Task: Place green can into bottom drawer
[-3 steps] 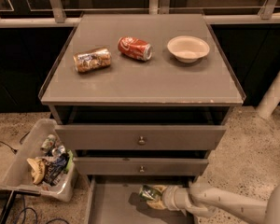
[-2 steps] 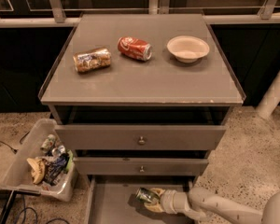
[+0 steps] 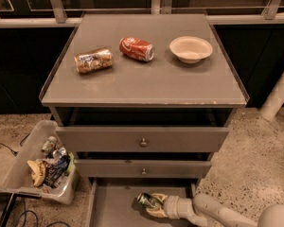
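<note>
Inside the open bottom drawer [image 3: 111, 207], toward its right side, the green can [image 3: 146, 200] lay tilted in the gripper [image 3: 156, 207], whose fingers were clamped on it; contact with the drawer floor couldn't be told. Likely risk: releasing while tilted could send the can rolling toward the drawer's front edge, or a snagging finger could drag it back out on retreat. Above the drawer were two knobbed drawers and a grey top [image 3: 146, 86] holding a gold-brown can [image 3: 93, 61], red cola can [image 3: 137, 49] and white bowl [image 3: 190, 48]; left of the drawer, a trash bin [image 3: 16, 171] on speckled floor [image 3: 260, 160].
</note>
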You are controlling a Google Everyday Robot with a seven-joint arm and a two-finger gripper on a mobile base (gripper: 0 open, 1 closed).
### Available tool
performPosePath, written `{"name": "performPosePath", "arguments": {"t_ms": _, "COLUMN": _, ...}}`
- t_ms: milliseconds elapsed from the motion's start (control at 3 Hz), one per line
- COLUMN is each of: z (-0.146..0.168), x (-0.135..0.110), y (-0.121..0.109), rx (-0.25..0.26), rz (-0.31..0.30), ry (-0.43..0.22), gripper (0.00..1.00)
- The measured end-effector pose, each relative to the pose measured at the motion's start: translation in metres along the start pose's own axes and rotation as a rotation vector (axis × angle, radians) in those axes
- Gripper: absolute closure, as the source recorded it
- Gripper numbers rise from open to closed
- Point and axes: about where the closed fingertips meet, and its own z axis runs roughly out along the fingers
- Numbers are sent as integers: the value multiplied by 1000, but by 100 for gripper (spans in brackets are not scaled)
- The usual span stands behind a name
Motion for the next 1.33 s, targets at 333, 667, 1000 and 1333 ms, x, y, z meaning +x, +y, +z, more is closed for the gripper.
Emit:
{"name": "performPosePath", "arguments": {"t_ms": 333, "z": 2, "x": 15, "y": -2, "rx": -20, "rz": -17, "ry": 13, "gripper": 100}}
{"name": "performPosePath", "arguments": {"t_ms": 667, "z": 5, "x": 25, "y": -2, "rx": -30, "rz": -38, "ry": 50, "gripper": 100}}
{"name": "performPosePath", "arguments": {"t_ms": 1000, "z": 7, "x": 33, "y": -2, "rx": -30, "rz": -47, "ry": 77, "gripper": 100}}
{"name": "performPosePath", "arguments": {"t_ms": 1333, "z": 7, "x": 33, "y": -2, "rx": -30, "rz": -47, "ry": 77, "gripper": 82}}
